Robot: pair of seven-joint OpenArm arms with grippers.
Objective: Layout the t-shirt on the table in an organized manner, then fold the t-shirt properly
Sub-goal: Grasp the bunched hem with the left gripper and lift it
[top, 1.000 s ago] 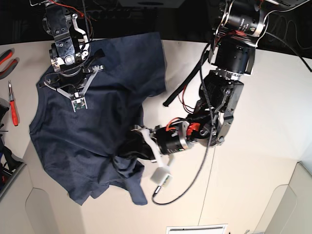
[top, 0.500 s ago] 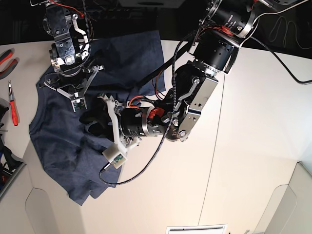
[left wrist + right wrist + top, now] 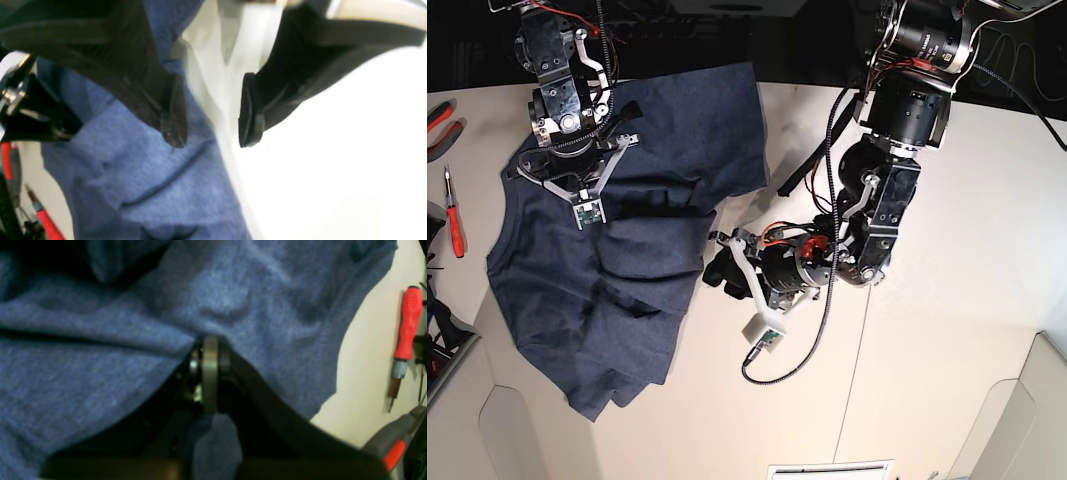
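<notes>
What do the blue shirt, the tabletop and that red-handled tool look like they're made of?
The t-shirt looks like soft knit cotton, matte: flecked blue weave, limp creases. The table seems a hard, smooth off-white board, perhaps laminate, matte, with a thin dark seam. The screwdriver appears to have a glossy red plastic handle and a metal shaft, though it is blurred.

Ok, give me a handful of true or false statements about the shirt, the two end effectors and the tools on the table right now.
1. The left end effector has its jaws apart with nothing between them. True.
2. The right end effector is open and clear of the t-shirt. False: it is shut on the t-shirt's fabric.
3. A red-handled screwdriver lies on the table beside the t-shirt. True.
4. The t-shirt is folded into a neat rectangle. False: it lies spread out and wrinkled, with one side flipped over.
5. The left end effector rests on top of the t-shirt. False: it sits just past the t-shirt's edge.
</notes>
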